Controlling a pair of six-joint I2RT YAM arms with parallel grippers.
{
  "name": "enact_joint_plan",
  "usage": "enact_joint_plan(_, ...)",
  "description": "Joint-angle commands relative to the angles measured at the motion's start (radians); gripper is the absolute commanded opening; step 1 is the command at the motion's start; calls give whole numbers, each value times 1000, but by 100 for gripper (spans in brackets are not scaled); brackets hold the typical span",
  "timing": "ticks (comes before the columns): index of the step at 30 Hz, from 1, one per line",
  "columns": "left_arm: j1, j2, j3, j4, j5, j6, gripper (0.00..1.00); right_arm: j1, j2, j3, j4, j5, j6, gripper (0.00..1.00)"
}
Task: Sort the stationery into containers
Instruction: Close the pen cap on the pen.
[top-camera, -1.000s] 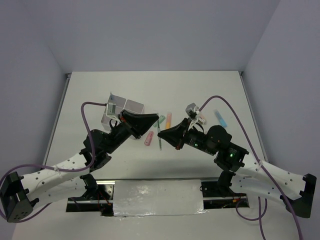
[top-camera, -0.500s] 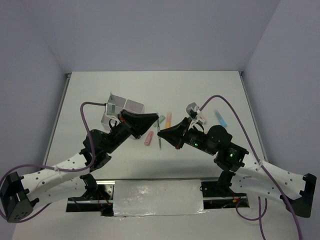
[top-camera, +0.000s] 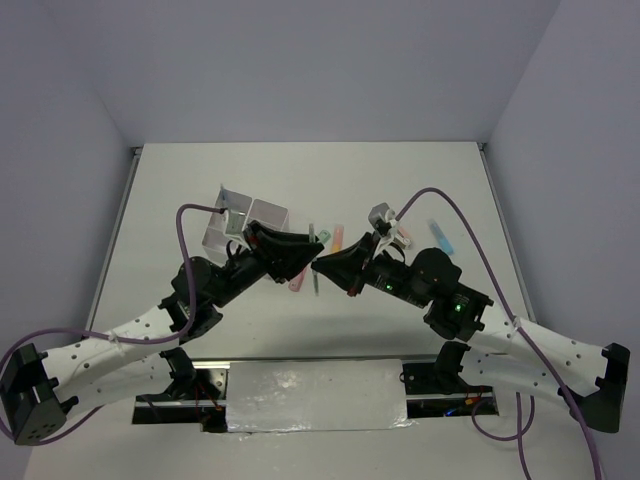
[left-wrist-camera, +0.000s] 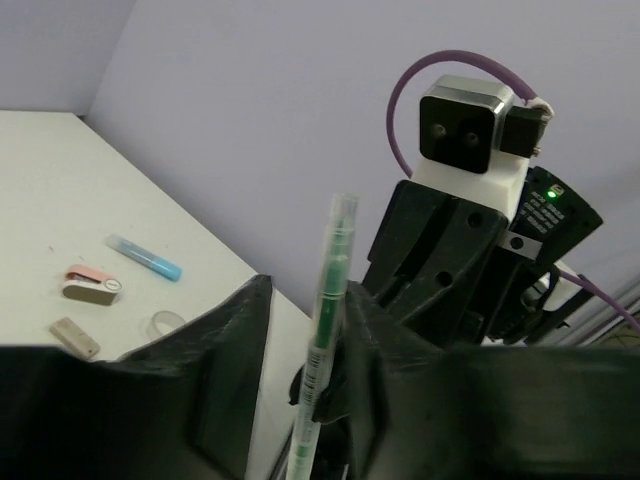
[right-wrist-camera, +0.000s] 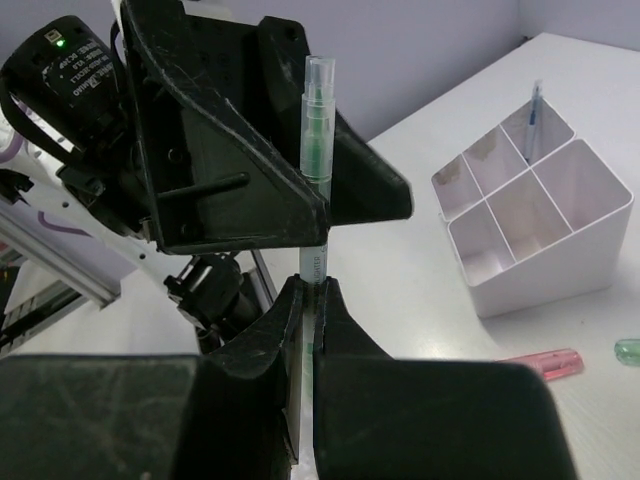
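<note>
My right gripper (top-camera: 326, 264) (right-wrist-camera: 312, 285) is shut on a thin green pen (right-wrist-camera: 316, 140) and holds it upright above the table. My left gripper (top-camera: 303, 256) (left-wrist-camera: 310, 295) is open, and its jaws stand on either side of the same pen (left-wrist-camera: 335, 270), which lies close against the right-hand finger (left-wrist-camera: 365, 330). The two grippers meet over the table's middle, with the pen (top-camera: 315, 262) between them. The whitish six-compartment box (top-camera: 247, 220) (right-wrist-camera: 530, 215) stands behind the left gripper; a thin blue pen (right-wrist-camera: 535, 108) stands in one of its far compartments.
A pink marker (top-camera: 297, 281) (right-wrist-camera: 547, 363) lies under the grippers, and an orange-pink marker (top-camera: 338, 236) lies behind them. A blue marker (top-camera: 440, 235) (left-wrist-camera: 145, 257), a pink-and-white item (left-wrist-camera: 92, 287), a tan eraser (left-wrist-camera: 75, 338) and a clear tape ring (left-wrist-camera: 165, 323) lie at the right.
My left gripper has opened, and its jaws are around the pen. My right gripper has shifted slightly left with the pen.
</note>
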Motion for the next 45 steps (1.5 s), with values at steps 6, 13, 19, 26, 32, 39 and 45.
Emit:
enact_joint_plan(6,-1,-2,27,12,76,59,24,3,-15,60,52,9,-28,0)
enact_joint_plan(13,-1,-1,42,58,189,108,0,3,14,61,29,-97,-53,34)
enact_joint_plan(19,-1,-16,29,160,302,116,0,3,16,32,66,-135,-39,44)
enact_joint_plan(26,-1,-31,16,165,248,107,13,3,19,15,91,-148,-32,0)
enact_joint_plan(32,-1,-41,91,3,190,153,65,3,-3,-2,78,-129,-39,0)
enact_joint_plan(39,-1,-64,170,-72,142,208,65,3,19,10,58,-144,-48,0)
enact_joint_plan(45,-1,-53,194,-116,107,233,57,3,36,18,45,-149,-53,0)
